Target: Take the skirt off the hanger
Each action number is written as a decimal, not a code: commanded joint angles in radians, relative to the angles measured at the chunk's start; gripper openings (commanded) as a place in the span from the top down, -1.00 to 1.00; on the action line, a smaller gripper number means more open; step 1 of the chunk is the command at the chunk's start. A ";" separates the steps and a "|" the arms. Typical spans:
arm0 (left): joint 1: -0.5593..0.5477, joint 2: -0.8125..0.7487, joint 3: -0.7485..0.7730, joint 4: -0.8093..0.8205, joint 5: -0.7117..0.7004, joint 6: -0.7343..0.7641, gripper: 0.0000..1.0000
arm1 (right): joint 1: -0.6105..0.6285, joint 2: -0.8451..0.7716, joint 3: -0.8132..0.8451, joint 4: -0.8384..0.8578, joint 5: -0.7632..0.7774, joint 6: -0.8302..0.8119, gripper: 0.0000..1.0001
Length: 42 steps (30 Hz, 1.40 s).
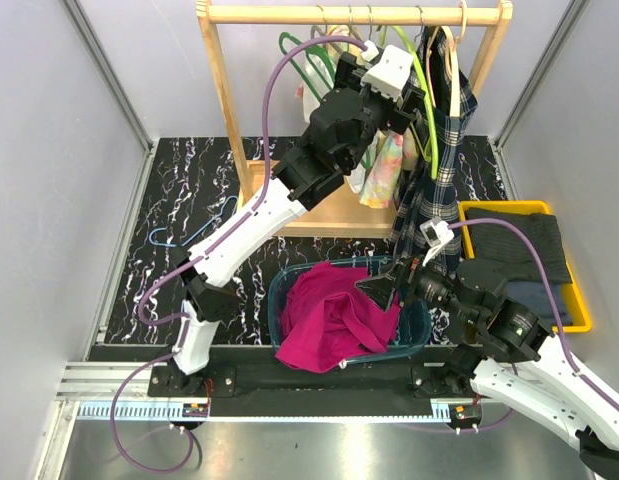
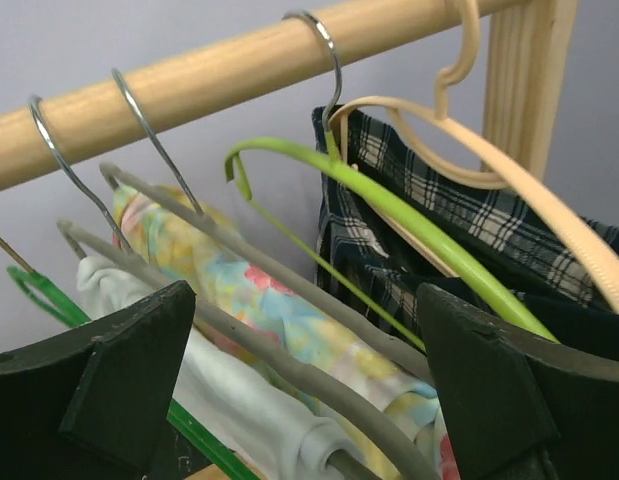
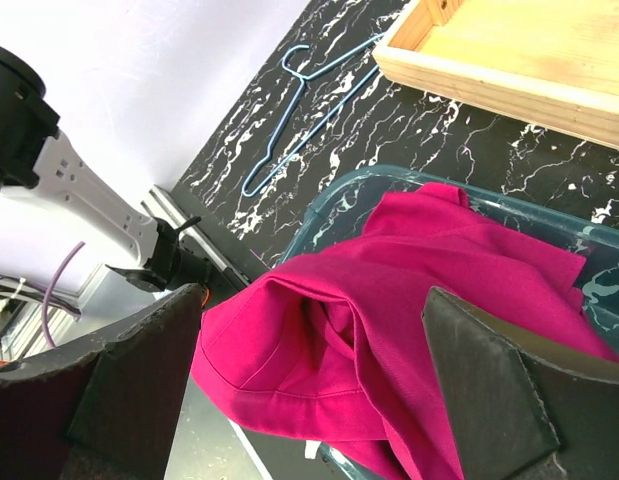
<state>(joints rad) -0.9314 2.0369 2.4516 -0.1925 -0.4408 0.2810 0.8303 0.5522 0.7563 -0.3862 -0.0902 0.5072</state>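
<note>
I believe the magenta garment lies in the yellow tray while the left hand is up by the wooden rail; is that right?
Not quite: the top external view shows the magenta garment in the teal bin, not the yellow tray. The left hand is by the wooden rail.

From above, the left arm (image 1: 329, 140) hides its own fingers and much of the floral cloth (image 1: 384, 165). The right arm (image 1: 549, 385) runs off the picture at 5 o'clock. In the left wrist view both fingers (image 2: 109, 380) are cut off at 6 o'clock and the plaid skirt (image 2: 389, 200) at 3 o'clock. In the right wrist view, magenta cloth (image 3: 389, 300) hides the inside of the bin (image 3: 339, 200).
</note>
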 commanded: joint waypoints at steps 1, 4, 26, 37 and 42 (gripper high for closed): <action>0.022 -0.099 -0.045 0.067 -0.078 -0.008 -0.97 | 0.001 -0.017 -0.017 0.040 -0.002 0.019 -0.99; 0.029 -0.161 -0.109 0.070 -0.088 -0.002 -0.98 | 0.001 -0.012 -0.023 0.041 -0.009 0.025 -0.99; 0.068 -0.271 -0.157 0.004 -0.042 0.009 -0.98 | 0.001 -0.023 -0.051 0.064 -0.022 0.047 -1.00; 0.170 -0.144 -0.057 0.033 -0.032 -0.013 -0.98 | 0.001 -0.055 -0.054 0.037 -0.005 0.060 -0.99; 0.220 -0.121 -0.013 0.056 -0.006 -0.016 -0.98 | 0.000 -0.055 -0.066 0.036 -0.013 0.073 -0.99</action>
<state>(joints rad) -0.7418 1.9121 2.3585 -0.2108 -0.4744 0.2802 0.8303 0.5011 0.6998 -0.3649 -0.0986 0.5610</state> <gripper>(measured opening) 0.985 0.994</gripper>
